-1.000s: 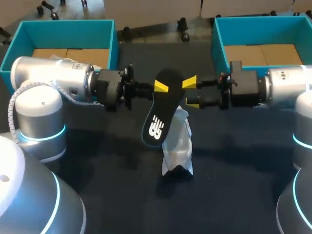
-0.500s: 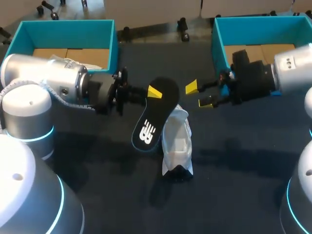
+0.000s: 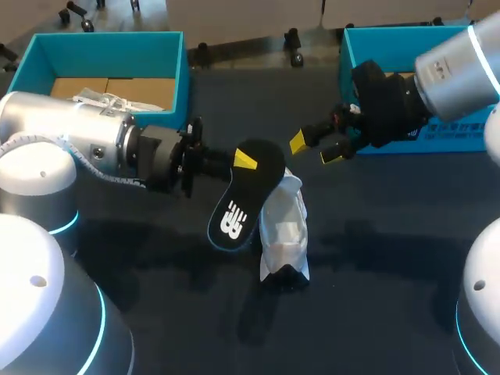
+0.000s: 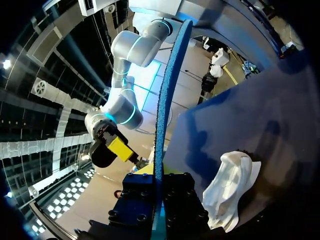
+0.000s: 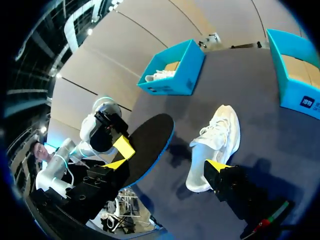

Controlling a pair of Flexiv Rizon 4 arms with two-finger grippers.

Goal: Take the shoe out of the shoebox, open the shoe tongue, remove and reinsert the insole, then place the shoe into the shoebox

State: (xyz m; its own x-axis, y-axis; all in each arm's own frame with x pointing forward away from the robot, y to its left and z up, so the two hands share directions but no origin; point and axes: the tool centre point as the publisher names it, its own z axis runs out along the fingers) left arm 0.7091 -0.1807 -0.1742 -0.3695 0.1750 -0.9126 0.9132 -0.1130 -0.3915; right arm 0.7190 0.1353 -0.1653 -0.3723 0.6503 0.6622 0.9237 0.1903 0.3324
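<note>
Insole (image 3: 242, 205) hangs in the air, clamped at one end between the fingers of my left gripper (image 3: 248, 160). In the left wrist view I see it edge-on, rising straight ahead from between those fingers. From the grip its long axis slants up away from the table (image 3: 391, 250), with the free end high. The shoe (image 3: 285, 230) lies on the table just beyond the insole from my left gripper and partly under it. Its length runs nearly parallel to the insole, so the two lie side by side and are not crossed. I cannot make out from here which end holds the opening. My right gripper (image 3: 315, 150) hangs past the shoe on its far side, raised, with its fingers spread and nothing in them, near the right shoebox (image 3: 351, 62). My left arm is the nearer one and has the insole. To my mind reinsertion turns on tipping the free end toward the shoe's mouth, with my right gripper coming in to steady the shoe.
</note>
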